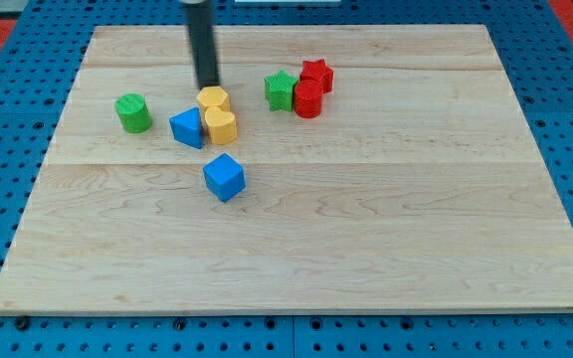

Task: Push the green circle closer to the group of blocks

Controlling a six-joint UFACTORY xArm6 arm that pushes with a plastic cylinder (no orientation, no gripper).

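The green circle [133, 112] stands alone in the upper left part of the frame, on the wooden bench [366, 229]. To its right, a little apart, sits the nearest cluster: a blue block [187, 127] of wedge-like shape, a yellow block [213, 98] that looks hexagonal, and a second yellow block [221, 126] with a rounded side. These three touch or nearly touch one another. A blue cube [224, 177] lies just below them, closer to the frame's centre. Farther right, near the top, a green star [281, 90], a red star [317, 74] and a red cylinder [307, 99] are packed together.

This arm carries no pincer, so there is nothing to be apart, together or clamped; it ends in a dark rod. My tip [209, 87] rests just above the hexagonal yellow block, at the upper edge of the cluster.

The relation that matters: the green circle lies to the left of my tip and slightly lower in the frame, while the group lies to the circle's right. My tip is therefore on the wrong side for the push. I judge it needs to travel around to the circle's left flank, passing above it rather than through the blocks, and then drive rightward toward the blue block. The circle is round, so an off-centre contact could send it sliding aside.
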